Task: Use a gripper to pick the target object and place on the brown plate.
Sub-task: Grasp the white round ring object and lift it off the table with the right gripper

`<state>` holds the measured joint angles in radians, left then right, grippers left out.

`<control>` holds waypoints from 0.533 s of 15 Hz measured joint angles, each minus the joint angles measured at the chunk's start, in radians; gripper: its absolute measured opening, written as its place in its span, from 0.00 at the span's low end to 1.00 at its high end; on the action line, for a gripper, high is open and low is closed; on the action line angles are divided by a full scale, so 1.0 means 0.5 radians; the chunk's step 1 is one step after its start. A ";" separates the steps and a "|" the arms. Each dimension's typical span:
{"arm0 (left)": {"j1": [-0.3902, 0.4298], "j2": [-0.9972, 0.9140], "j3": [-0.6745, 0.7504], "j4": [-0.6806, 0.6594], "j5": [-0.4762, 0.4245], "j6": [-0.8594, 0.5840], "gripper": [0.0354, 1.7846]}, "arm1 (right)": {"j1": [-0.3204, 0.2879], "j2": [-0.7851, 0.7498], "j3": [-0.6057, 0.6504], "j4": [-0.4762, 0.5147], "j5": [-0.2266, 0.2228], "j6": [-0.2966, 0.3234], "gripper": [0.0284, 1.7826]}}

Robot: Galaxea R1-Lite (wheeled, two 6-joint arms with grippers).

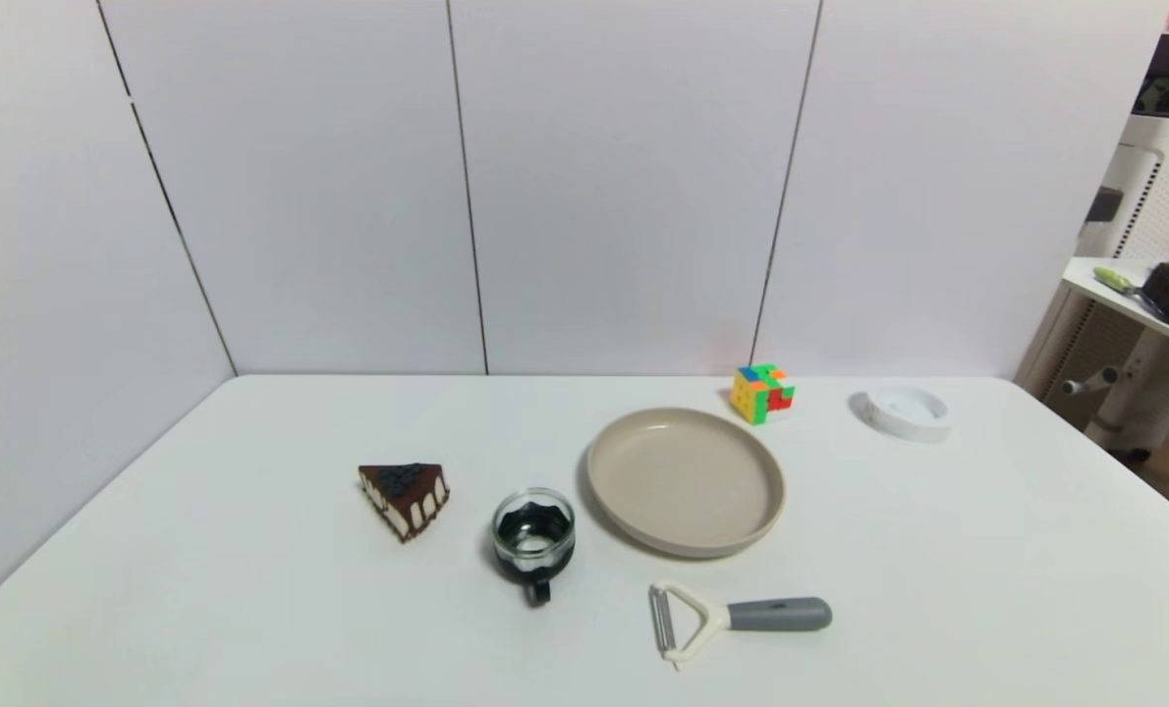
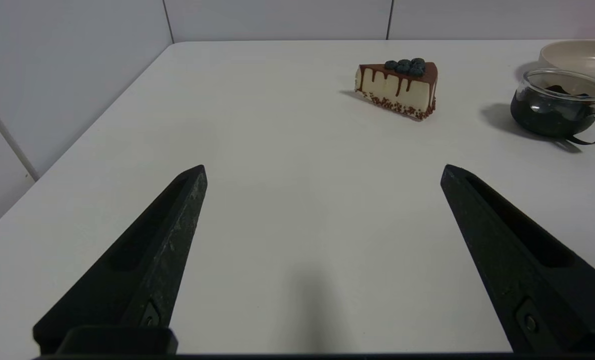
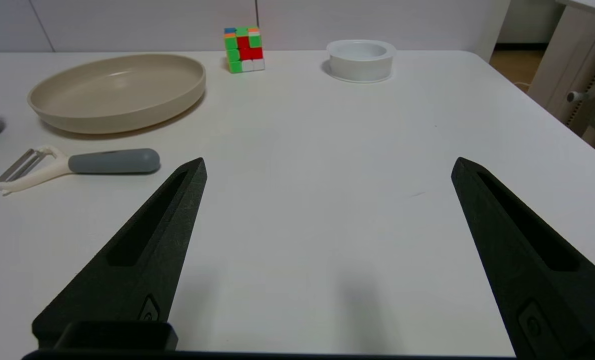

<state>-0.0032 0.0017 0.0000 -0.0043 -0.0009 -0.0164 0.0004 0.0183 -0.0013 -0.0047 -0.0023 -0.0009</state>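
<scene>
**Reaching for a light white ring at the far right of the worktop**

Hovering low over the near right part of the worktop (image 3: 297,210), the right hand (image 3: 327,167) had its two dark fingers spread wide with nothing between them. The left hand (image 2: 322,170) hung over the near left side in the same state, spread and empty, and looked idle.

Nearest on the worktop lay a peeler (image 1: 732,617) with a grey handle. Beyond it and to its left stood a glass cup (image 1: 533,535) with dark contents, then a slice of chocolate cake (image 1: 405,496). The brown plate (image 1: 685,481) sat just past the peeler, near the middle, and held nothing.

Farther back, a multicoloured puzzle cube (image 1: 762,393) stood just beside the plate's far right rim. The target object (image 1: 906,411), a small white round plastic piece with a raised rim, rested at the far right, well apart from the plate and with open worktop around it.

Judging by its thin walls, it was probably light, stiff and rather smooth, so it could skid or tip under a glancing touch. A sensible hold seemed to be across the rim wall, one finger inside and one outside, or across the whole width, squeezed gently and lifted level. The right hand was the closer one for that reach.
</scene>
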 joint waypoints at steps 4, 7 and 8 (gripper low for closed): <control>0.000 0.000 0.000 0.000 0.001 0.000 0.94 | 0.000 0.441 -0.215 -0.179 0.011 -0.080 0.95; 0.000 0.000 0.000 0.000 0.000 -0.001 0.94 | 0.004 1.034 -0.635 -0.332 0.020 -0.162 0.95; 0.000 0.000 0.000 0.001 0.001 0.000 0.94 | 0.006 1.250 -0.831 -0.329 0.023 -0.176 0.95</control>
<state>-0.0032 0.0017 0.0000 -0.0038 -0.0004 -0.0164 0.0036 0.6432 -0.4166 -0.1694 0.0089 -0.0889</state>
